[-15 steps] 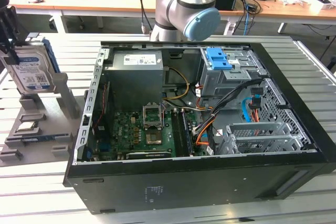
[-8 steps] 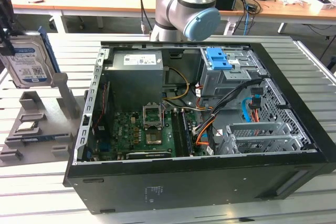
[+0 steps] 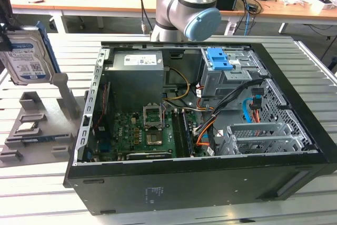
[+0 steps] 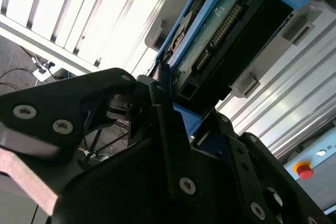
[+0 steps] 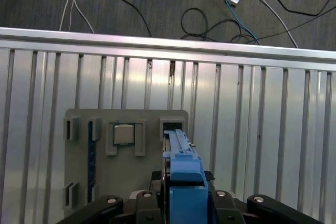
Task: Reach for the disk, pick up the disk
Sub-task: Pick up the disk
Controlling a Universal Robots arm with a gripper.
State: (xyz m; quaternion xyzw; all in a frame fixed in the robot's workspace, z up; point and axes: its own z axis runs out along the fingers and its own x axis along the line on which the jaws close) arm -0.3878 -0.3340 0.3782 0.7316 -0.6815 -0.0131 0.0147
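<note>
Gripping the disk [image 3: 26,59] between my gripper's [image 5: 184,195] 2 closed fingers, I judge it picked up, clear of the grey fixture [image 5: 126,177].

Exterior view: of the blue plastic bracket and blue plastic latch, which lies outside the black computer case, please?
The bracket on the flat silver-grey disk, at the exterior view's left; the latch sits inside.

The end effector [image 5: 184,200] (pointing downward) is clamped on the disk [image 3: 26,61].

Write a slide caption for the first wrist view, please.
Fingers hold the disk over a grey tray with a chip.
</note>
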